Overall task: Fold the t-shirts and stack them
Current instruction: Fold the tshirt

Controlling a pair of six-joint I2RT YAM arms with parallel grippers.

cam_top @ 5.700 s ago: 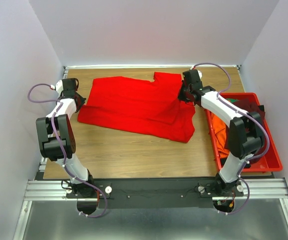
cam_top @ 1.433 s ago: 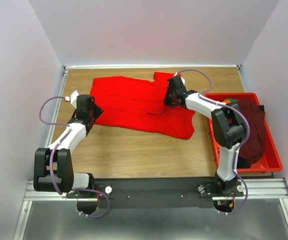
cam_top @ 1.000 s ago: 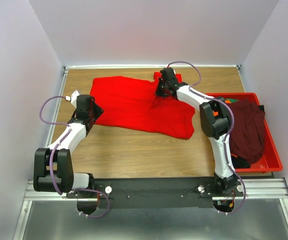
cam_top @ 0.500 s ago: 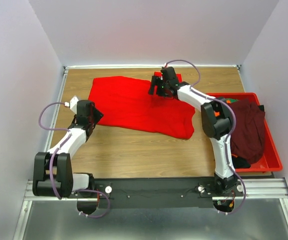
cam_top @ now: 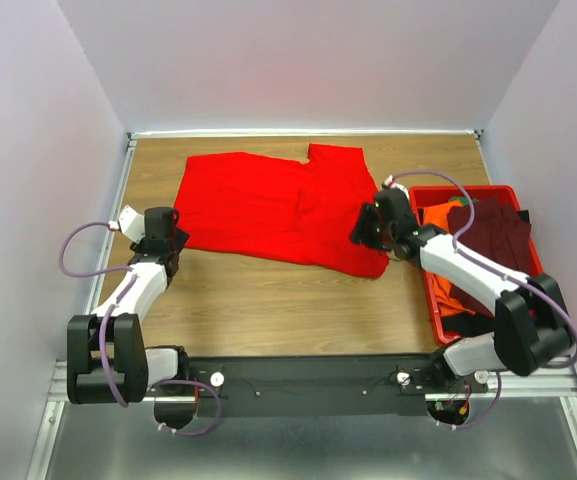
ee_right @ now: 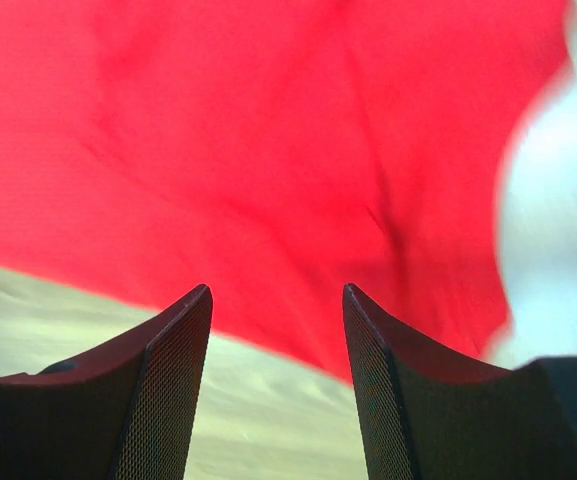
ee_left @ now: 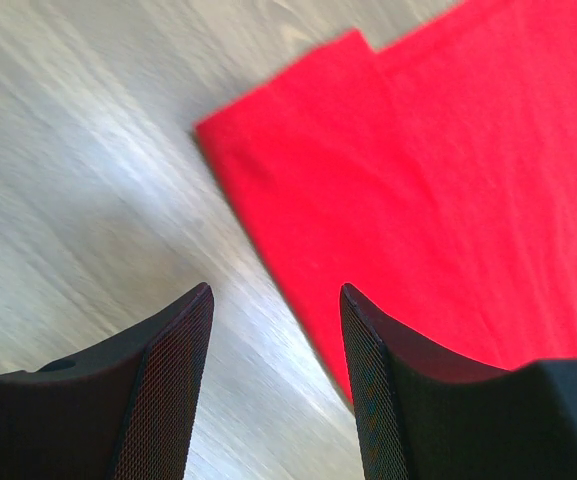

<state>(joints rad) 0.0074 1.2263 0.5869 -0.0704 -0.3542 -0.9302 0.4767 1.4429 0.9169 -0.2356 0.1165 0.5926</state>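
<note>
A bright red t-shirt (cam_top: pixel 268 205) lies spread across the far half of the wooden table (cam_top: pixel 258 300). My left gripper (cam_top: pixel 175 238) hovers open just off its lower-left corner. The left wrist view shows that corner of the red t-shirt (ee_left: pixel 448 180) ahead of the left gripper (ee_left: pixel 276 295), with bare wood between the fingers. My right gripper (cam_top: pixel 360 232) stands open over the shirt's right lower edge. In the right wrist view the red t-shirt (ee_right: pixel 268 130) fills the top above the right gripper (ee_right: pixel 276 295), and nothing is held.
A rigid red bin (cam_top: pixel 543 322) sits at the table's right edge. It holds a dark maroon shirt (cam_top: pixel 503 235) and an orange one (cam_top: pixel 448 285). White walls close in on three sides.
The right gripper has opened, let go of the shirt near its collar, and swung back down to the shirt's right lower edge. The left arm has drawn back toward the near left.
</note>
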